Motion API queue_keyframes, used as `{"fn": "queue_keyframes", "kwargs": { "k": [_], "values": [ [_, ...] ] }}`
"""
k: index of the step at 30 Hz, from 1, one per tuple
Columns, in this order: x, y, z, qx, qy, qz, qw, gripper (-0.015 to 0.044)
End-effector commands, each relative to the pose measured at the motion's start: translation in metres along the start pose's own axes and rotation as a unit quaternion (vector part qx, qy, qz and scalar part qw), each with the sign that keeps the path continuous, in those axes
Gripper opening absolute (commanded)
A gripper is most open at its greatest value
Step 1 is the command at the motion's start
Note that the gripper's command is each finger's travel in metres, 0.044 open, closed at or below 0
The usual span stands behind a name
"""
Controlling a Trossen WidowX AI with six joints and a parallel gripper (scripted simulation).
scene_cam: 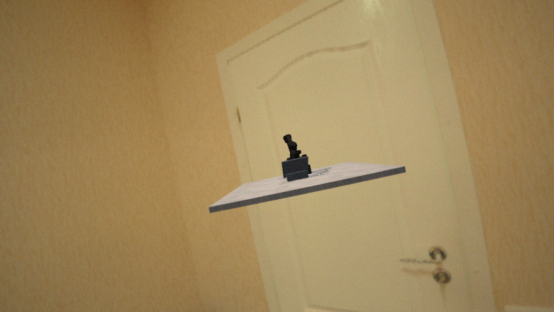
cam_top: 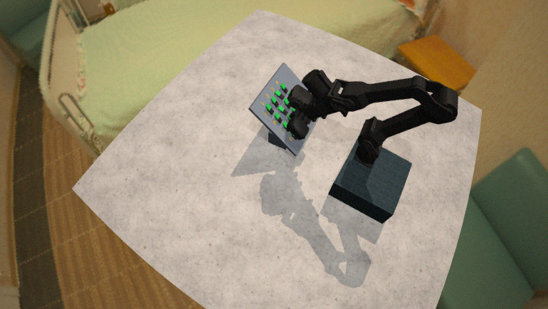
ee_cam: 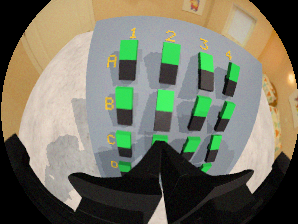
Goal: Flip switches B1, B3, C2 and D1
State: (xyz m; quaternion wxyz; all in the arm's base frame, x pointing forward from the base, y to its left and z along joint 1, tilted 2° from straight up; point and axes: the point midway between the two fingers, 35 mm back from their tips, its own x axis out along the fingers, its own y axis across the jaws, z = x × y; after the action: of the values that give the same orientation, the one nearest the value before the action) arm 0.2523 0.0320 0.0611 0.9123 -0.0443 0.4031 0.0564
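Wrist view, lower centre: my gripper [ee_cam: 158,144], fingers closed on nothing, sits over the panel [ee_cam: 100,36] beside switch C2 [ee_cam: 160,140].

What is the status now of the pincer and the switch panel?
Pincer shut, holding nothing, tips low over rows C and D. Switch panel tilted on its stand. Nothing else on the panel.
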Motion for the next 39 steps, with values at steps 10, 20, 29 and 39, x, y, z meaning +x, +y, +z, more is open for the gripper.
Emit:
{"fn": "queue_keyframes", "kwargs": {
  "k": [10,20,29,39],
  "values": [
    [0.002,0.000,0.000,0.000,0.000,0.000,1.000,0.0000],
    [0.003,0.000,0.000,0.000,0.000,0.000,1.000,0.0000],
    [0.002,0.000,0.000,0.000,0.000,0.000,1.000,0.0000],
    [-0.061,0.000,-0.003,0.000,-0.012,0.000,1.000,0.0000]
  ]
}}
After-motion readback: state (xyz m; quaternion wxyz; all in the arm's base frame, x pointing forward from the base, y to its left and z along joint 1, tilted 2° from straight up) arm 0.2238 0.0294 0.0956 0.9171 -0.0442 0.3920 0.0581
